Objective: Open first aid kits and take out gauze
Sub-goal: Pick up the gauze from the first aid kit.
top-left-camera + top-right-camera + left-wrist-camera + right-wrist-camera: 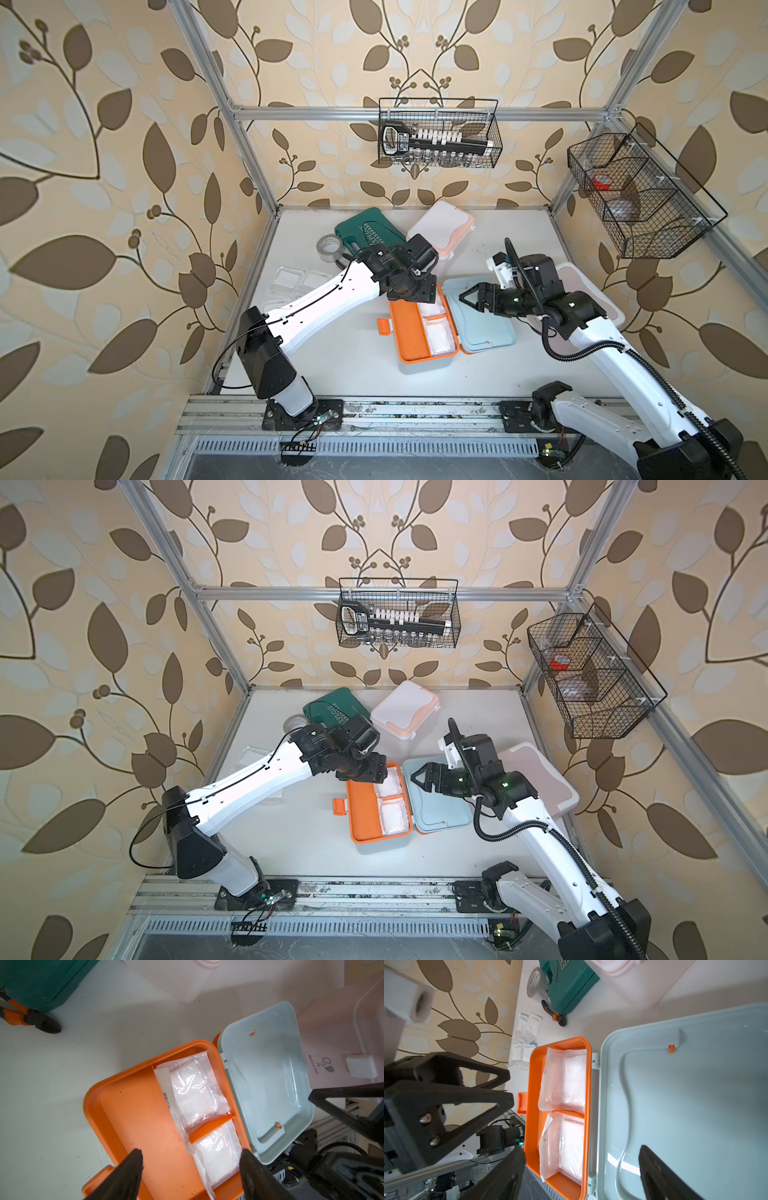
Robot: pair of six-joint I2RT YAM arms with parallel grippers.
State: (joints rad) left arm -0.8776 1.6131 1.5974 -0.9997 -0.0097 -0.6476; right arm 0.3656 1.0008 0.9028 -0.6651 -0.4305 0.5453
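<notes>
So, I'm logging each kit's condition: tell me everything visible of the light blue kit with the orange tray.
The light blue kit is glossy rounded plastic, resting on the table with its hinged lid swung fully open, inside up. Its orange tray has one long bare compartment and two smaller ones, each holding a clear gauze packet. An orange latch sticks out opposite the hinge.

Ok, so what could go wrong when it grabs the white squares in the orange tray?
The clear plastic gauze packets lie flat and snug in the orange tray of the open light blue plastic kit, so the left gripper may slip off. The right gripper hovers close by over the lid; the two might bump.
</notes>
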